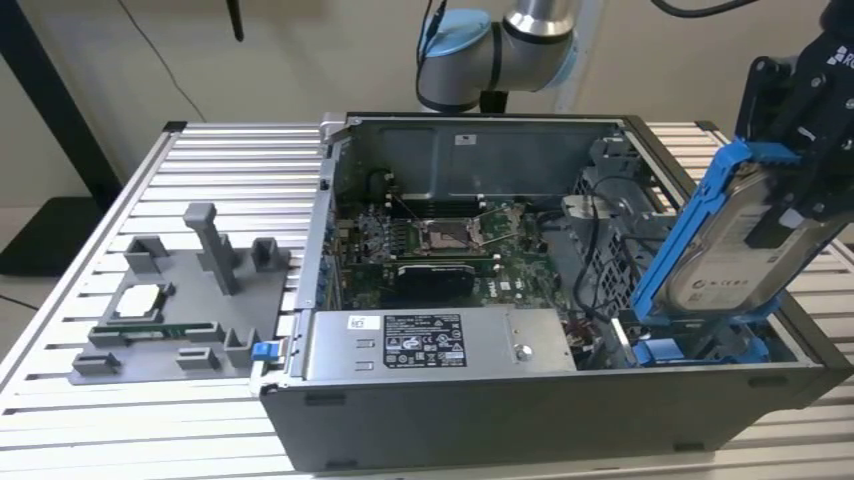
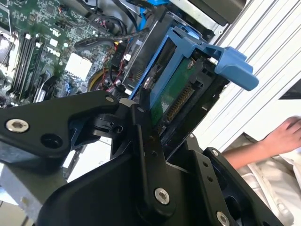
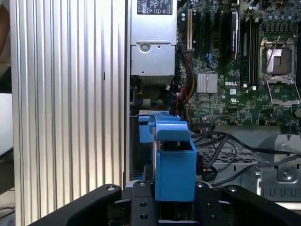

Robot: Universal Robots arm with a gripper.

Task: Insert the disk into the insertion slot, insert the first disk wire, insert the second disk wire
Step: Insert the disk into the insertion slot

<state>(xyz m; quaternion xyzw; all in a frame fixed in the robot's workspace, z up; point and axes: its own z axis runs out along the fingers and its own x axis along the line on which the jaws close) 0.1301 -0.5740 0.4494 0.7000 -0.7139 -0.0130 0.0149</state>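
My gripper [image 1: 787,190] is shut on the disk [image 1: 734,240], a silver drive in a bright blue caddy. The disk stands steeply tilted at the exterior view's right, over the open computer case. Its lower end hangs above the insertion slot [image 1: 694,348], a grey cage with blue rails at the case's front right corner. In both wrist views the black fingers [image 2: 143,108] clamp the caddy's sides, with the disk [image 2: 181,87] [image 3: 174,160] between them and, in the second, its connector edge showing. Black cables [image 1: 601,250] [image 3: 235,146] lie loose beside the cage; I cannot tell which are the disk wires.
A grey labelled power-supply box [image 1: 441,340] sits at the case's front, left of the slot, and the motherboard [image 1: 441,240] lies behind it. A grey fixture tray [image 1: 187,300] with upright posts stands on the slatted table at the exterior view's left. A person's hand [image 2: 282,136] is nearby.
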